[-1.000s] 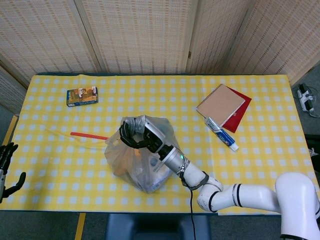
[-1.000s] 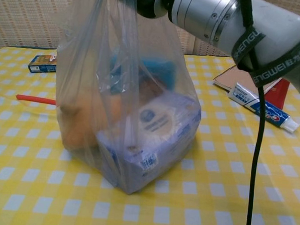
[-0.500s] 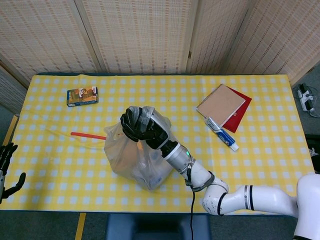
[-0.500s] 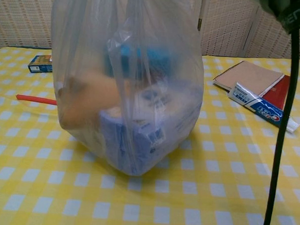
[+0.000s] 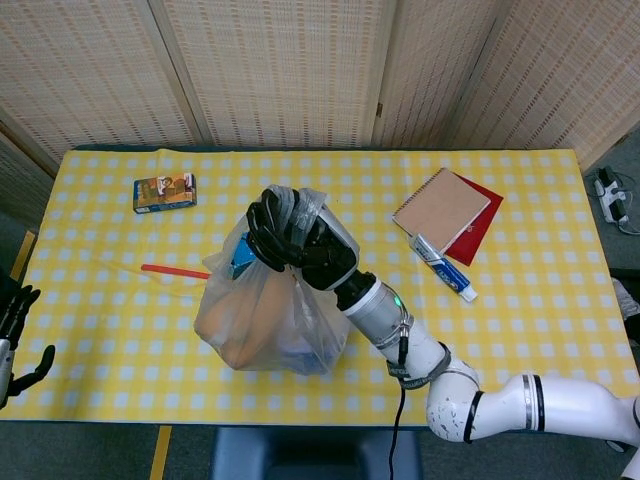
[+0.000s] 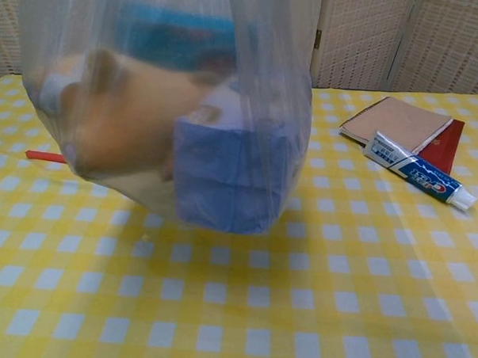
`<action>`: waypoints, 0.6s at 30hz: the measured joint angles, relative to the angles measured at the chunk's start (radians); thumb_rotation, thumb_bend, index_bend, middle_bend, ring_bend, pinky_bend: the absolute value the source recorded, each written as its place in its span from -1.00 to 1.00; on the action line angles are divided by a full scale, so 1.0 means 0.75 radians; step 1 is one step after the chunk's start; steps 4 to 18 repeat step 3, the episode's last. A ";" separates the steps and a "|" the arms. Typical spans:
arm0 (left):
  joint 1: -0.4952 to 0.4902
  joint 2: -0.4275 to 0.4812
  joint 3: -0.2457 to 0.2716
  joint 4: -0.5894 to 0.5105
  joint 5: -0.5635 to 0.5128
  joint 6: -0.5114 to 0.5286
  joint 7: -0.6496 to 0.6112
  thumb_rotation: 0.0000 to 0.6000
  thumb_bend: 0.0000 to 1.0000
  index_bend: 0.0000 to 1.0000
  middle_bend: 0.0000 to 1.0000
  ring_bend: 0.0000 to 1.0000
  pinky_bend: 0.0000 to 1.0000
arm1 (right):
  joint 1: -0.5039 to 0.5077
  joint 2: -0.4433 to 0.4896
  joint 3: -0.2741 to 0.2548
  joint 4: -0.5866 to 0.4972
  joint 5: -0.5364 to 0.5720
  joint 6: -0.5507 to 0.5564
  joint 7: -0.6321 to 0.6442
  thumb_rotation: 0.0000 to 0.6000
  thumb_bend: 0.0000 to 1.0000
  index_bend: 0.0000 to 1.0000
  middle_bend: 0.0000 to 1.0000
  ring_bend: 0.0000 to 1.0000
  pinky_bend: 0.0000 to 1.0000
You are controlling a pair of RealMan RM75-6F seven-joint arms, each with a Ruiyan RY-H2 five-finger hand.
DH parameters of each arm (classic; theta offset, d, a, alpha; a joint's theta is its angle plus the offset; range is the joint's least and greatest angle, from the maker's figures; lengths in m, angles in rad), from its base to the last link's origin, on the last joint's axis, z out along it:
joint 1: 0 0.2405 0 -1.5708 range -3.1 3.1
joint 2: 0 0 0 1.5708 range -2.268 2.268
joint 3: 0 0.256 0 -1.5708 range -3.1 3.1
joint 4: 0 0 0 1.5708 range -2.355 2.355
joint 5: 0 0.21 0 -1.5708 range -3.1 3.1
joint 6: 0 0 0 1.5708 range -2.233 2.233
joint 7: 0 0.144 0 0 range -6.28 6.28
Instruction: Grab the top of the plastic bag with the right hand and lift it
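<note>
Gathered in the closed fingers (image 5: pixel 272 232) of the right hand (image 5: pixel 298 244), the bunched top of the plastic bag (image 5: pixel 262 315) was held above the counter (image 5: pixel 520 320). In the chest view the bag (image 6: pixel 163 104) was seen hanging clear of the yellow checked cloth, its bottom off the surface, with an orange-tan item (image 6: pixel 118 122), a blue-violet box (image 6: pixel 231 175) and something teal (image 6: pixel 178 34) visible through the film. The left hand (image 5: pixel 14 330) was seen at the lower left edge of the head view, off the counter, its fingers spread and nothing held in them. A small snack box (image 5: pixel 164 192) was lying near the far left corner, a red stick (image 5: pixel 174 270) just left of the bag, and a toothpaste tube (image 5: pixel 441 267) beside a brown notebook (image 5: pixel 441 209) laid over a red booklet (image 5: pixel 476 232) at the right.
</note>
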 measured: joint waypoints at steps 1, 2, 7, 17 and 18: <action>0.000 0.000 0.001 -0.002 0.001 -0.001 0.002 1.00 -0.08 -0.93 -0.84 -0.87 -1.00 | 0.000 -0.003 0.000 0.003 0.008 -0.004 -0.009 1.00 0.01 0.45 0.47 0.72 0.73; 0.000 0.000 0.002 -0.003 0.001 -0.001 0.006 1.00 -0.08 -0.93 -0.84 -0.87 -1.00 | 0.000 -0.006 0.000 0.007 0.012 -0.009 -0.013 1.00 0.01 0.45 0.47 0.72 0.73; 0.000 0.000 0.002 -0.004 0.000 -0.002 0.009 1.00 -0.08 -0.93 -0.84 -0.87 -1.00 | 0.001 -0.011 0.000 0.014 0.014 -0.014 -0.015 1.00 0.01 0.45 0.47 0.71 0.73; 0.000 0.000 0.002 -0.004 0.000 -0.002 0.009 1.00 -0.08 -0.93 -0.84 -0.87 -1.00 | 0.001 -0.011 0.000 0.014 0.014 -0.014 -0.015 1.00 0.01 0.45 0.47 0.71 0.73; 0.000 0.000 0.002 -0.004 0.000 -0.002 0.009 1.00 -0.08 -0.93 -0.84 -0.87 -1.00 | 0.001 -0.011 0.000 0.014 0.014 -0.014 -0.015 1.00 0.01 0.45 0.47 0.71 0.73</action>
